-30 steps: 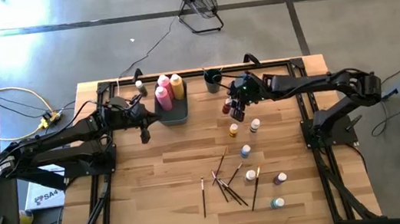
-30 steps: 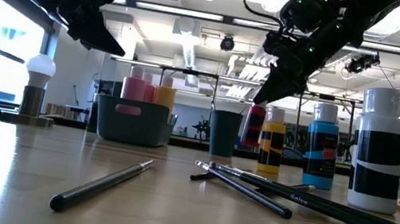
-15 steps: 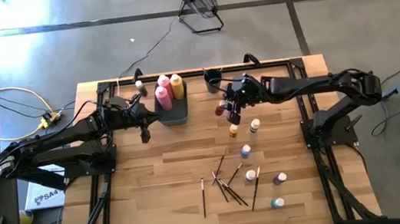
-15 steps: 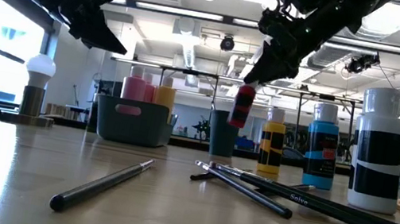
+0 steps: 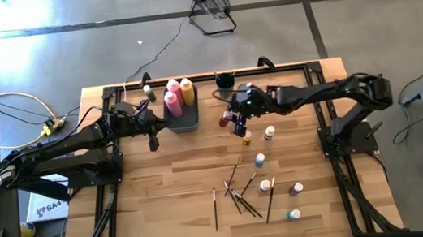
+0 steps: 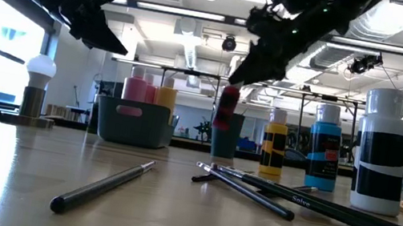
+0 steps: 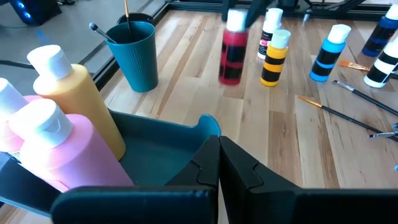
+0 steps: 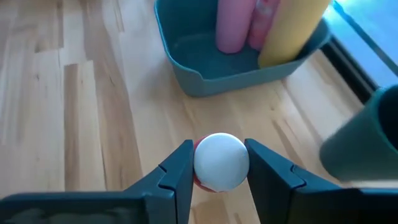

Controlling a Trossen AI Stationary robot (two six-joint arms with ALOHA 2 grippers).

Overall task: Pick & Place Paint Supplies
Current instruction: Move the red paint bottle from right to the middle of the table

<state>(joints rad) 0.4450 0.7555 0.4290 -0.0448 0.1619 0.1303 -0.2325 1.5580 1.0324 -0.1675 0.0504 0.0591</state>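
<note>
1. So the right gripper [image 5: 232, 121] is up in the upper middle of the high view, pinching a red paint bottle [image 6: 227, 107] by its white cap. In the right wrist view you can see both fingers [image 8: 177, 171] snug on either side of the cap, and in the low view the bottle hangs clear of the table.

2. The bottle sits between the teal cup [image 5: 225, 81] and the dark bin [image 5: 187, 122], and the bin looks like the target to me. It already has 2 pink squeeze bottles [image 5: 172, 102] and 1 yellow squeeze bottle [image 5: 187, 90] packed at the far end, so the free spot is the nearer part of the bin.

3. The left gripper [image 5: 152, 142] is parked just left of the bin, fingers pressed together, holding nothing. It's close, so I'd keep the approach on the right side of the bin.

4. To do this bit well, I'd keep the bottle high enough that its base clears the bin wall, since it dangles well below the fingers. Carry it slowly so it doesn't swing on that cap grip.

5. Lower it into the open floor of the bin before letting go. Dropping from height could tip it into the tall bottles.

6. Plenty left after this: small bottles [image 5: 269, 133] and paintbrushes [image 5: 242, 192] are scattered in the lower middle of the table.
</note>
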